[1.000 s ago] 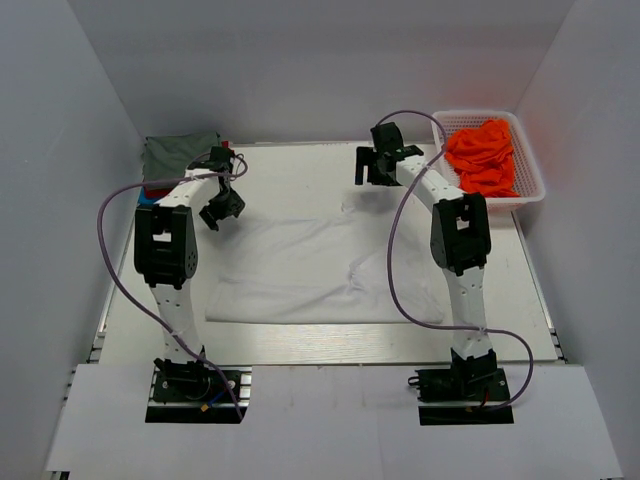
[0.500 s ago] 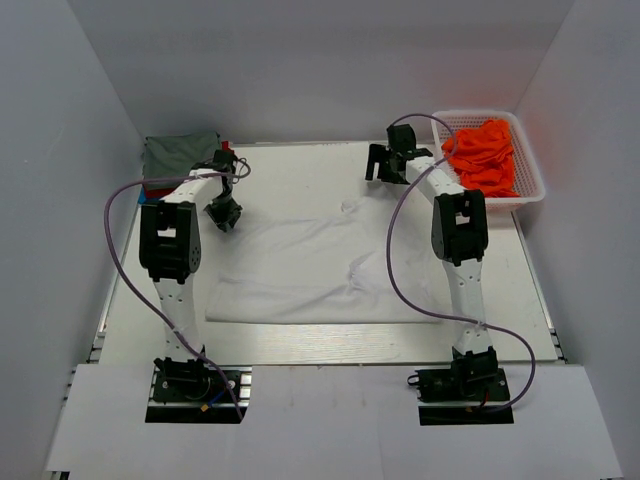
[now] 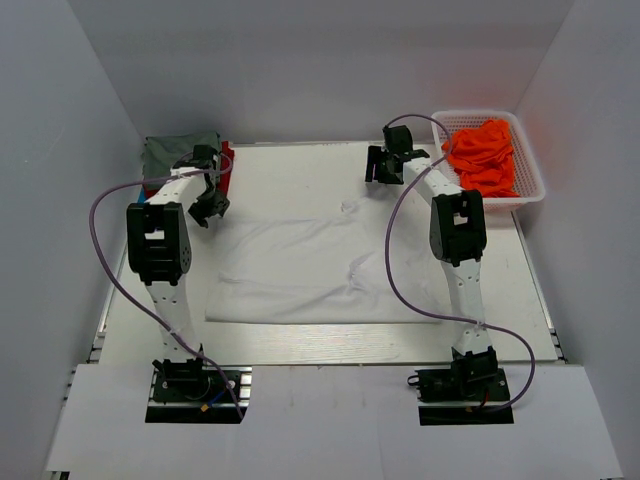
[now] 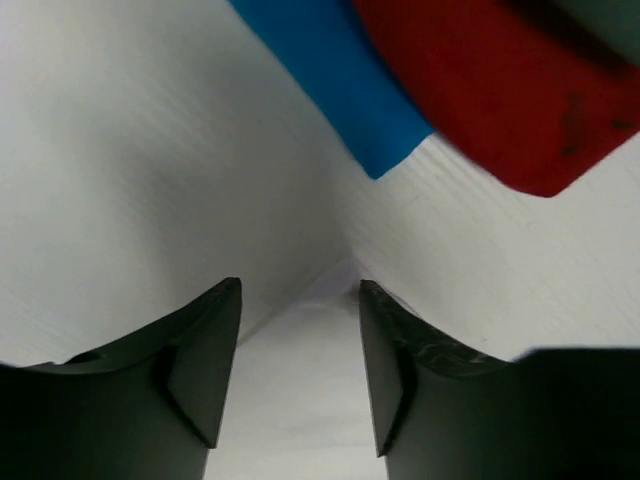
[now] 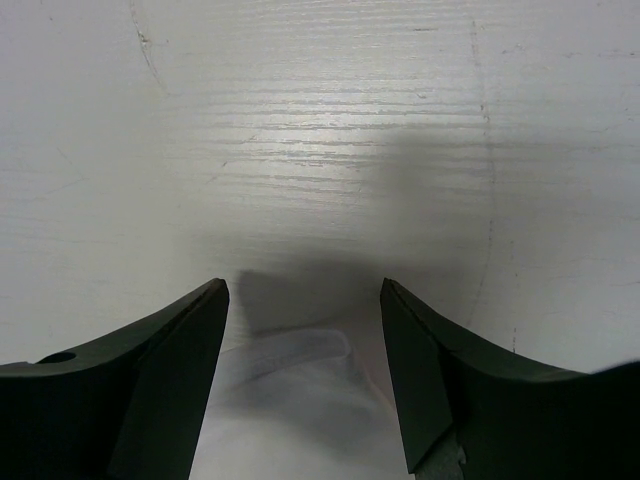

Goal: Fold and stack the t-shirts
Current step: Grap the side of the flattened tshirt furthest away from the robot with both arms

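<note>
A white t-shirt [image 3: 320, 265] lies spread flat on the middle of the table. At the back left is a stack of folded t-shirts: olive-grey [image 3: 180, 152] on top, red [image 3: 226, 165] under it, and blue [image 3: 141, 197] at the bottom. My left gripper [image 3: 207, 203] hangs over the white shirt's back left corner, and that corner [image 4: 300, 400] lies between the open jaws [image 4: 300, 290]. The blue [image 4: 330, 70] and red [image 4: 490, 80] shirts lie just beyond it. My right gripper [image 3: 383, 165] is open [image 5: 303, 290] over a raised fold of white cloth [image 5: 300, 400].
A white lattice basket [image 3: 530, 165] at the back right holds bright orange t-shirts [image 3: 482, 155]. White walls close in the table [image 3: 300, 175] on three sides. Purple cables loop from both arms.
My left gripper has moved left and back, from over the shirt's edge towards the stack. My right gripper has shifted a little to the right. The white shirt lies much as before.
</note>
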You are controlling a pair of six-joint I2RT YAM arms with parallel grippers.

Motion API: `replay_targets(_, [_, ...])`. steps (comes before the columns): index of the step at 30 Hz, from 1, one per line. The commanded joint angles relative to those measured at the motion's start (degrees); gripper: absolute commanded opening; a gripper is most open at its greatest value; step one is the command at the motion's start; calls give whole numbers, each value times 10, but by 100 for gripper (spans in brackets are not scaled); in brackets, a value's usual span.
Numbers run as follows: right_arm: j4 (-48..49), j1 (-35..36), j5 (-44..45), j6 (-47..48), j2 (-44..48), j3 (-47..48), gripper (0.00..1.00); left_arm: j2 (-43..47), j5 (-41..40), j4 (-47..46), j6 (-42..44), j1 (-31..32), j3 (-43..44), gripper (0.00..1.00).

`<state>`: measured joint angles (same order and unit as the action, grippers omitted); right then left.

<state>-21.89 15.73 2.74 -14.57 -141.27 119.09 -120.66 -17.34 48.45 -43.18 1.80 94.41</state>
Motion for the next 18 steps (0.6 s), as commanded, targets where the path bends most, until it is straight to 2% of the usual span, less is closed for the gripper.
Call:
replay_targets(1, [-7, -1, 8, 4, 9, -20, 68, 7, 60, -65, 13, -4, -9, 59])
replay_targets(3, [-6, -3, 10, 7, 12, -28, 68, -6, 92, -80, 21, -4, -9, 54])
replay_targets(4, [-10, -3, 12, 9, 11, -29, 68, -14, 109, -80, 21, -4, -9, 45])
replay_targets(6, [-13, -3, 14, 8, 14, -32, 64, -19, 123, -85, 21, -4, -14, 38])
replay_targets(10, [-8, -3, 16, 9, 27, -48, 63, -25, 118, -85, 35, -4, -14, 28])
replay_targets(12, [-4, -3, 18, 8, 30, -57, 49, -30, 106, -80, 35, -4, -14, 0])
replay_targets(13, [-3, -2, 19, 6, 38, -61, 39, -30, 101, -72, 35, -4, -1, 0])
replay_targets(14, [-1, -3, 28, 4, 41, -63, 11, -30, 94, -61, 35, -4, 4, 0])
replay_targets(15, [2, -3, 30, 5, 44, -72, 0, -30, 87, -61, 35, -4, 4, 0])
replay_targets(18, [13, -2, 42, 9, 82, -89, 0, -13, 80, -54, 35, -4, 11, 0])
